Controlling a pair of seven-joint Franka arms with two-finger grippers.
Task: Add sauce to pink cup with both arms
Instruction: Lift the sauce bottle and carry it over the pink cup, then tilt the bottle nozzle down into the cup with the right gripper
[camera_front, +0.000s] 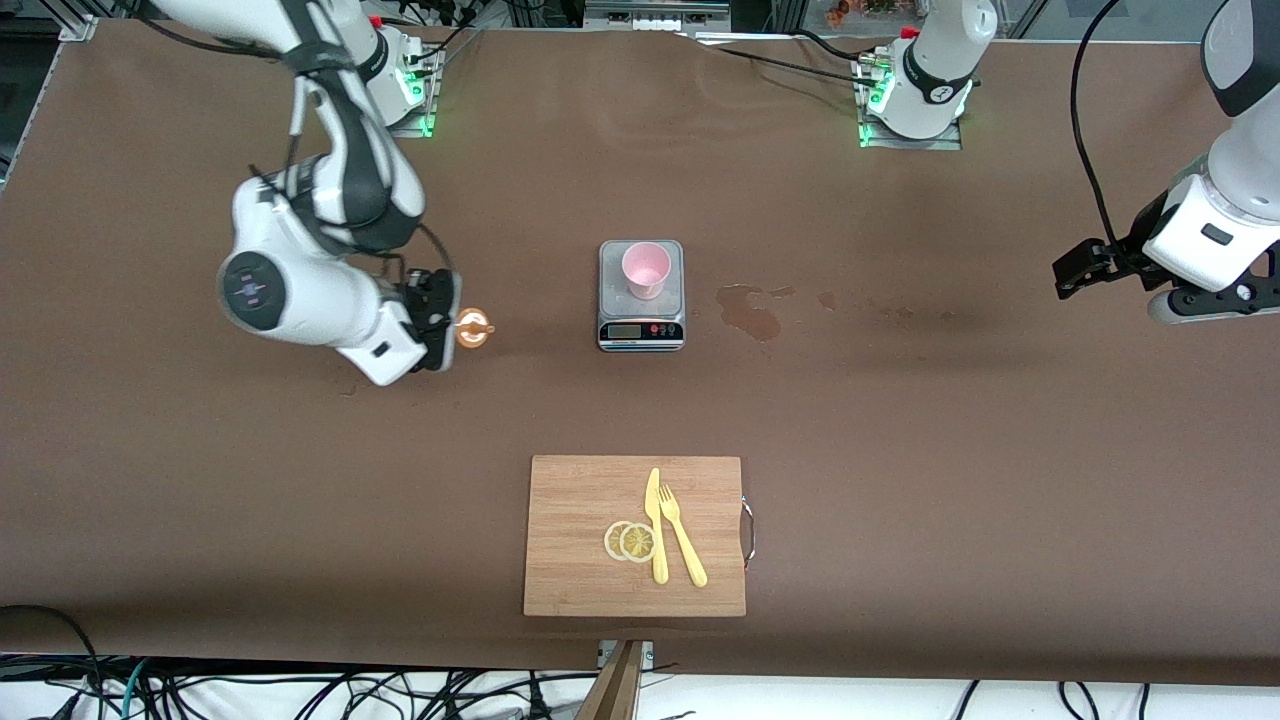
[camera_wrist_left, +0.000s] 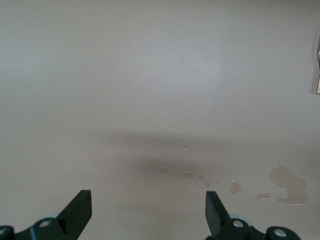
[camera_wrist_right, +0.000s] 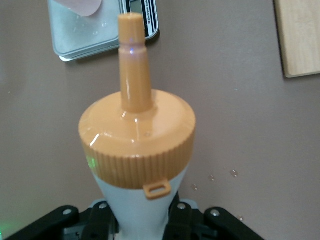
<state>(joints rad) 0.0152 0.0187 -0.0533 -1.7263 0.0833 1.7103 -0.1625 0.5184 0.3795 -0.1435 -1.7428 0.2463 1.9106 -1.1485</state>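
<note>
The pink cup stands upright on the grey kitchen scale at mid table. My right gripper is shut on the sauce bottle, held over the table beside the scale toward the right arm's end. In the right wrist view the orange nozzle cap fills the middle, the whitish body sits between the fingers, and the scale and cup edge show past it. My left gripper waits open and empty over the table's left-arm end; its fingertips frame bare table.
A wooden cutting board with a yellow knife, a yellow fork and lemon slices lies near the front camera. A wet spill stain lies beside the scale toward the left arm's end, also in the left wrist view.
</note>
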